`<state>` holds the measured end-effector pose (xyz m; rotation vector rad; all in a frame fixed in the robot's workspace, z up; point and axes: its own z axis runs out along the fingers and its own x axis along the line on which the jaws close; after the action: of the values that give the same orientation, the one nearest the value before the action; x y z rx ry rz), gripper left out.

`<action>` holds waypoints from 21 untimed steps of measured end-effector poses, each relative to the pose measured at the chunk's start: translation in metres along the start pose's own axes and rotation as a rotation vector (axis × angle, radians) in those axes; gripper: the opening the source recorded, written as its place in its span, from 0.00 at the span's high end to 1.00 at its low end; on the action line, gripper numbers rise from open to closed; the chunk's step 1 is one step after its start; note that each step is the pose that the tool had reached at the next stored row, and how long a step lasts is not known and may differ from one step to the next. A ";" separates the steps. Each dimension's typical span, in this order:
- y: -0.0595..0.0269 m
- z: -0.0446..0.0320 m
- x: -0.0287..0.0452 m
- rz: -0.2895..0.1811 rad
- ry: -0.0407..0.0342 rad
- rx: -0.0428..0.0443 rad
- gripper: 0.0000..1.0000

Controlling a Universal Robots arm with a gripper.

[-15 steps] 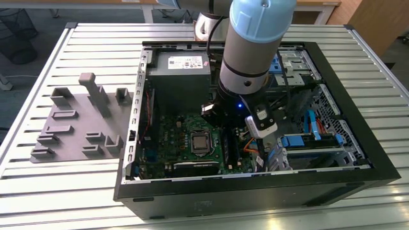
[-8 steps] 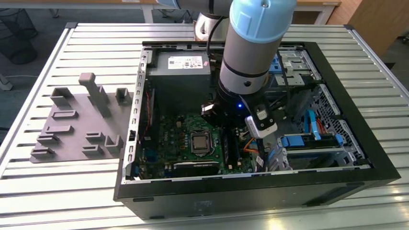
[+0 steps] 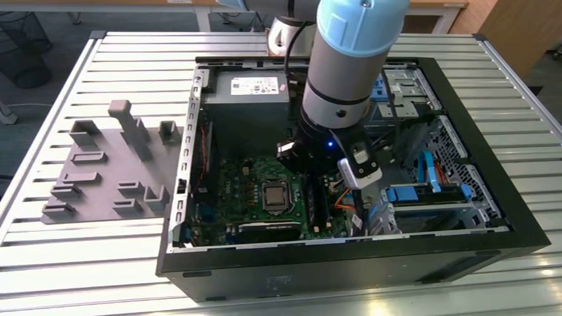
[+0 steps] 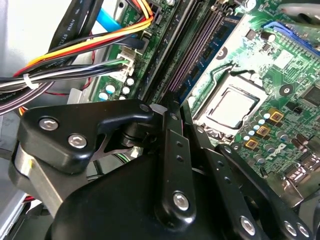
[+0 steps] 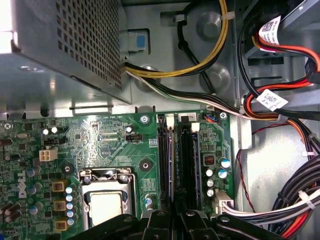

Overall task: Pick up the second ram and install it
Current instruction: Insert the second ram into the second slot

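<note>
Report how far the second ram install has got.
Done: the approach. The gripper sits inside the open case, directly over the long black memory slots beside the processor socket. In hand: I cannot tell whether it holds the second ram. Left: seating cannot be confirmed.

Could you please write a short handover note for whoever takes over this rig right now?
Gripper: low inside the computer case, directly over the memory slots of the motherboard, beside the processor socket.
Second ram: the pictures do not settle whether it is in the gripper or in a slot.
Done: arm brought to the slots.
Left: a seated, latched stick is not confirmed; treat the install as unfinished.
</note>
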<state>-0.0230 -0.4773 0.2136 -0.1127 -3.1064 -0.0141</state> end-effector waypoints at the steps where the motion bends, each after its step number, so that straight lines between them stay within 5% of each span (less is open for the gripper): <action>1: 0.0000 0.0000 -0.0004 -0.003 0.0003 0.0002 0.86; 21: 0.0003 0.0000 -0.0021 -0.056 0.0012 0.0052 0.86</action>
<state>-0.0209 -0.4771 0.2136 -0.0261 -3.1072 -0.0075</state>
